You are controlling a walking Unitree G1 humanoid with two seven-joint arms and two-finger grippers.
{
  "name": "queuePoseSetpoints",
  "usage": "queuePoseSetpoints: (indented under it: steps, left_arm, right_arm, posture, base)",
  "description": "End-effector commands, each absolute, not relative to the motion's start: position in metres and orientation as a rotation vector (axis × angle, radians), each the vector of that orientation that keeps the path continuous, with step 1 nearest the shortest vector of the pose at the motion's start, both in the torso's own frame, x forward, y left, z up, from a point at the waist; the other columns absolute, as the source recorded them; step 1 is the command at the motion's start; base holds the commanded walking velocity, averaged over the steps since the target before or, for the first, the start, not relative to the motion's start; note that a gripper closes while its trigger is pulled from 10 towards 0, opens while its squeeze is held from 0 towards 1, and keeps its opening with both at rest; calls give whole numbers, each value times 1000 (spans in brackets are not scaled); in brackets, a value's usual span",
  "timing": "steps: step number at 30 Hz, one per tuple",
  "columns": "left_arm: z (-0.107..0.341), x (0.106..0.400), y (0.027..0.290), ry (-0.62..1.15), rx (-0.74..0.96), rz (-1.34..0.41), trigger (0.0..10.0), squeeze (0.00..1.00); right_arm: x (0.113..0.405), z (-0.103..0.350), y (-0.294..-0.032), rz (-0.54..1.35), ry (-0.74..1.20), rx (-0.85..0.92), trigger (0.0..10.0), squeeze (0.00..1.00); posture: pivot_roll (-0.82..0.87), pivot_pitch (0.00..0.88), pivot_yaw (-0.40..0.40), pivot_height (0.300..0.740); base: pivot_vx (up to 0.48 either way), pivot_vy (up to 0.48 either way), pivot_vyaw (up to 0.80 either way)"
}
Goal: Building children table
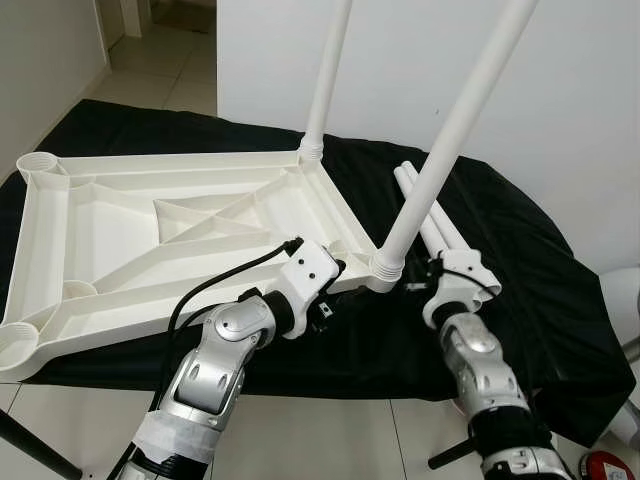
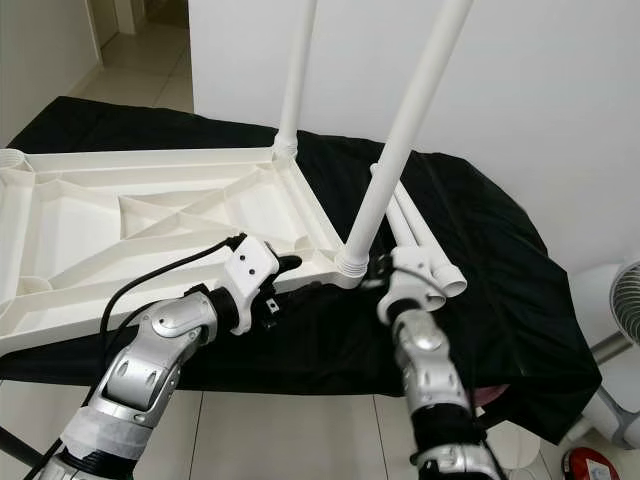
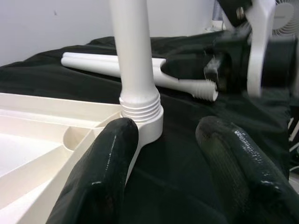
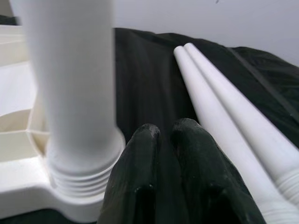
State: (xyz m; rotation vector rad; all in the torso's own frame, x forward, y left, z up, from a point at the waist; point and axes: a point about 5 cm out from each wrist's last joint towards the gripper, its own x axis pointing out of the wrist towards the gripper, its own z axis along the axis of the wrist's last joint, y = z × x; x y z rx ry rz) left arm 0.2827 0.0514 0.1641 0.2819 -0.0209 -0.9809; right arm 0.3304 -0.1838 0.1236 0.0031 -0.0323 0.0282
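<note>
The white table top (image 1: 110, 225) lies upside down on a black cloth. Two white legs stand in its right-hand sockets: one at the far corner (image 1: 328, 70), one at the near corner (image 1: 445, 140). My left gripper (image 3: 163, 135) is open at the near corner. One finger (image 3: 112, 158) hovers near the table's rim just below the leg's threaded collar (image 3: 140, 105). My right gripper (image 4: 166, 130) is shut on nothing, its tips above the cloth between that leg's base and two loose legs (image 4: 233, 121) lying side by side.
The black cloth (image 1: 540, 300) covers the low support and drapes over its edges. Two open sockets (image 1: 40, 163) (image 1: 18, 340) sit at the table top's left corners. A white wall rises behind, a fan (image 2: 625, 300) stands at right, tiled floor lies below.
</note>
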Motion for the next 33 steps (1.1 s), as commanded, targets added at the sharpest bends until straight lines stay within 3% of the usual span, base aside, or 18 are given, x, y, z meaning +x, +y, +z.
queuePoseSetpoints:
  steps: [1,9,14,15,21,22,24,25,33]
  left_arm:
    - [160,289,51,1,297,-843,10000,0]
    - [139,314,78,186,290,-587,10000,0]
    - [138,320,90,215,262,-512,10000,0]
    - [140,323,95,215,240,-482,10000,1000]
    - [146,328,104,203,241,-444,10000,1000]
    - [147,329,104,203,272,-456,10000,831]
    - [147,329,103,205,278,-463,10000,831]
    - [149,327,100,193,276,-502,10000,12]
    - [163,320,84,96,197,-625,10000,0]
  right_arm:
    - [329,117,-189,1,-9,16,10000,0]
    - [316,123,-165,99,-97,94,10000,0]
    - [309,122,-160,110,-111,115,10000,0]
    - [307,121,-160,107,-112,118,10000,0]
    - [299,115,-160,98,-102,125,10000,0]
    - [295,112,-160,95,-94,126,10000,0]
    - [295,111,-160,94,-92,125,10000,0]
    - [293,111,-161,92,-89,123,10000,0]
    - [292,110,-165,76,-79,123,10000,0]
  posture:
    - [40,0,-165,740]
    - [34,0,-162,740]
    - [28,0,-155,740]
    - [26,0,-152,740]
    - [19,0,-147,740]
    - [16,0,-144,740]
    - [16,0,-144,740]
    - [16,0,-144,740]
    - [11,0,-143,740]
  base:
    - [0,0,0]
    - [0,0,0]
    - [0,0,0]
    - [0,0,0]
    - [0,0,0]
    - [0,0,0]
    - [0,0,0]
    - [0,0,0]
    - [0,0,0]
